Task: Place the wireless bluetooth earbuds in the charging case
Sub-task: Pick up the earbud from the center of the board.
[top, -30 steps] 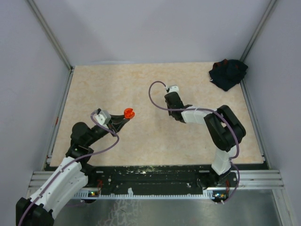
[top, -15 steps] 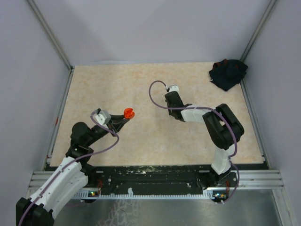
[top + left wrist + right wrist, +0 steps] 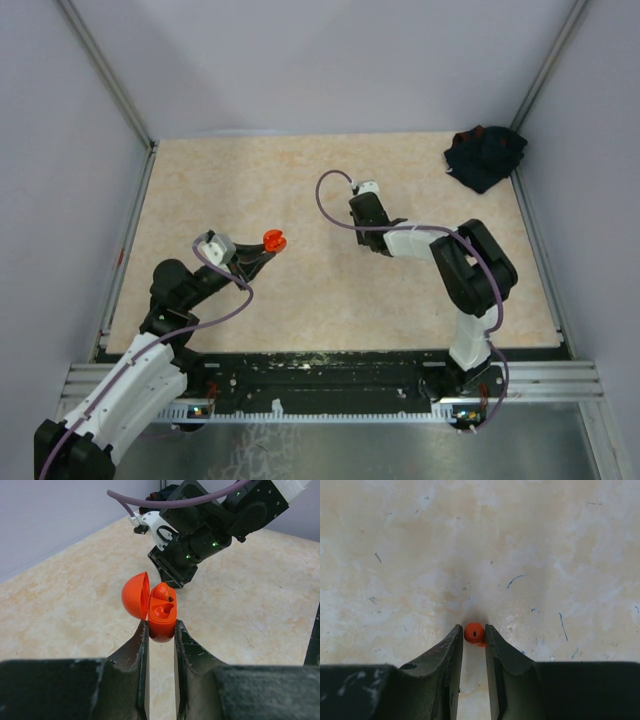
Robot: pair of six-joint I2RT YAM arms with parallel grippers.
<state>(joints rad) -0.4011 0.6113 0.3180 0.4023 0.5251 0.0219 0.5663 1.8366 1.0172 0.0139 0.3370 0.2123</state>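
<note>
Left gripper (image 3: pixel 161 630) pinching orange charging case (image 3: pixel 162 622), lid (image 3: pixel 134 594) hinged open; right gripper (image 3: pixel 474 636) fingertips closing around small orange earbud (image 3: pixel 473 630) at table (image 3: pixel 395 555) surface

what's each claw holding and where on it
Left claw grips the open orange case by its base; right claw holds nothing yet, closing on an orange earbud by its sides.

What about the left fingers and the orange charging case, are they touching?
Touching. The left wrist view shows the open charging case pinched at its base between both left fingers, with no gap on either side.
</note>
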